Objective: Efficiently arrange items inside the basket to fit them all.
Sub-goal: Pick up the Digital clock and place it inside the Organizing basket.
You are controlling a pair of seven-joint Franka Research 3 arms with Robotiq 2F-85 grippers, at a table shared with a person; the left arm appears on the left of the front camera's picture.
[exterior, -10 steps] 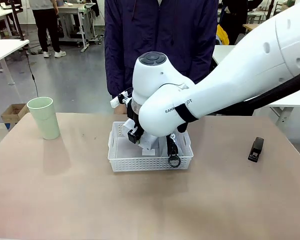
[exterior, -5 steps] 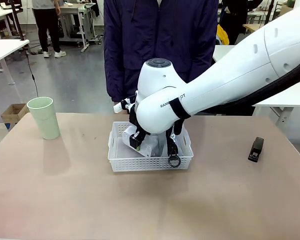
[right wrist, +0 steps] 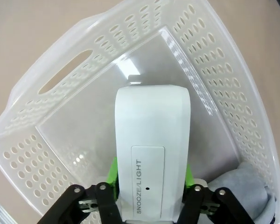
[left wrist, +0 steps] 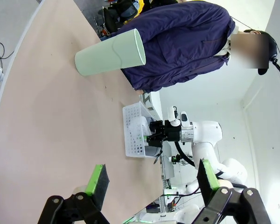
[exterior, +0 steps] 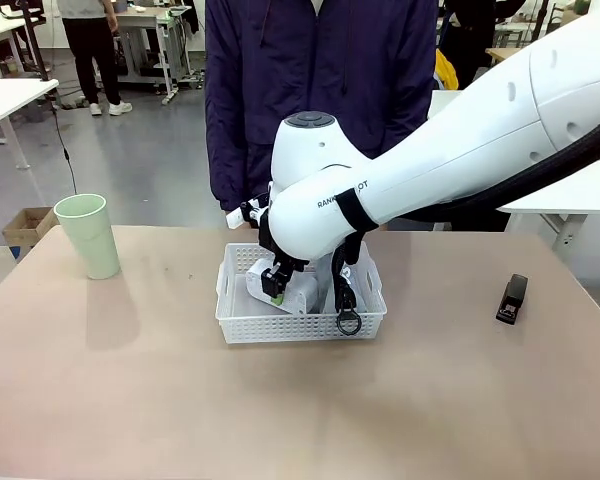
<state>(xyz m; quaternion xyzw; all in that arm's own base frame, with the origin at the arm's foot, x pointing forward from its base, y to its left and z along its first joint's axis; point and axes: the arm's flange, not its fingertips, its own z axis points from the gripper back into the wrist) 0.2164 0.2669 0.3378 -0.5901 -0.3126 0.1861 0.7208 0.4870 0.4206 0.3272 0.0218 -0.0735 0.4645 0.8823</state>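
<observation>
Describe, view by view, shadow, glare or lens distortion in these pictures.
Front view: the pale green plastic cup casts a soft shadow on the beige table. Left wrist view: the wide lens bows the table's edge. Right wrist view: glare streaks the floor of the shallow white perforated plastic basket; the white rounded box is sharp.

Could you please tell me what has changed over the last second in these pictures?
The right gripper, still shut on the white box, has lowered it further into the basket, on its left side. The pale green cup, black stapler and grey pouch have not moved.
</observation>
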